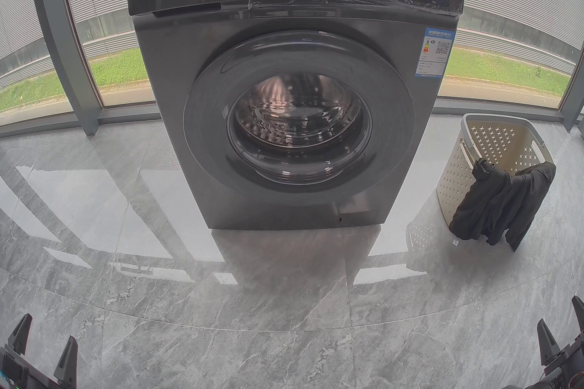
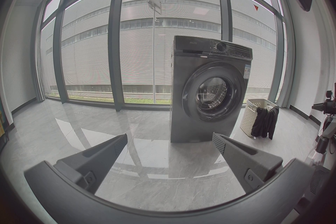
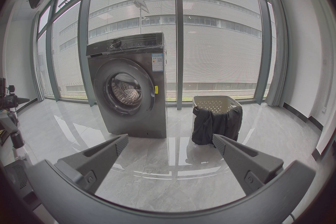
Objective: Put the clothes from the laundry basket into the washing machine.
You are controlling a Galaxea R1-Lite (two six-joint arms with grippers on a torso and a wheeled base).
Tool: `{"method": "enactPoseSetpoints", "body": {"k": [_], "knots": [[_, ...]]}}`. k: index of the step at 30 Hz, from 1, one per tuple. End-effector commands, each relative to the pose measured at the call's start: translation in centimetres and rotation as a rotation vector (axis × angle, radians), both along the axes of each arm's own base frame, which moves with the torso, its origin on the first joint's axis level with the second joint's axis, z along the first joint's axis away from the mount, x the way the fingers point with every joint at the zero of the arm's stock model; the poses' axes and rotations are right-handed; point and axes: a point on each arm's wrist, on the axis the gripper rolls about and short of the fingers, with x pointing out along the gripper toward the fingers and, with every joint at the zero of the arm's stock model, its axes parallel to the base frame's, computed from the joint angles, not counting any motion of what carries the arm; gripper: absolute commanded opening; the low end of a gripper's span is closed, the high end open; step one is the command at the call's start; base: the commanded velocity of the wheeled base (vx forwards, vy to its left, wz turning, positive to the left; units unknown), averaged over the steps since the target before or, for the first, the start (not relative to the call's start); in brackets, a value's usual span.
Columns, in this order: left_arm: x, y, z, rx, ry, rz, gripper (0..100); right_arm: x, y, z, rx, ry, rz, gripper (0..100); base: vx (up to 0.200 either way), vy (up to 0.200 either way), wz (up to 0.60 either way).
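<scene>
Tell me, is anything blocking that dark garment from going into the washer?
Yes: the round door of the washing machine looks shut, standing between the dark garment draped over the basket rim and the inside. Only bare floor lies between the right claw and the garment.

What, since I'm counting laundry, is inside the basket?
A black garment drapes over the front rim of the cream perforated plastic basket; upper inner walls show bare, bottom hidden.
</scene>
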Motion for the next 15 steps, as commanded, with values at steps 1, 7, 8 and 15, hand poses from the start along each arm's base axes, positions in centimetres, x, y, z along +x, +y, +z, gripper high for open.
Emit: {"method": "enactPoseSetpoints", "body": {"k": [1, 7, 8, 15], "knots": [[0.00, 0.00, -0.48, 0.000, 0.001, 0.001, 100, 0.07, 0.00, -0.27, 0.001, 0.009, -0.002, 100, 0.000, 0.000, 0.00], [0.00, 0.00, -0.51, 0.011, 0.004, 0.002, 100, 0.06, -0.01, -0.24, 0.000, 0.009, -0.003, 100, 0.000, -0.033, 0.00], [0.00, 0.00, -0.53, 0.014, 0.005, -0.001, 100, 0.07, 0.00, -0.28, 0.000, 0.010, -0.002, 100, 0.000, -0.200, 0.00], [0.00, -0.01, -0.49, 0.015, 0.002, -0.004, 100, 0.08, 0.00, -0.28, 0.000, 0.012, -0.002, 100, 0.000, -0.200, 0.00]]}}
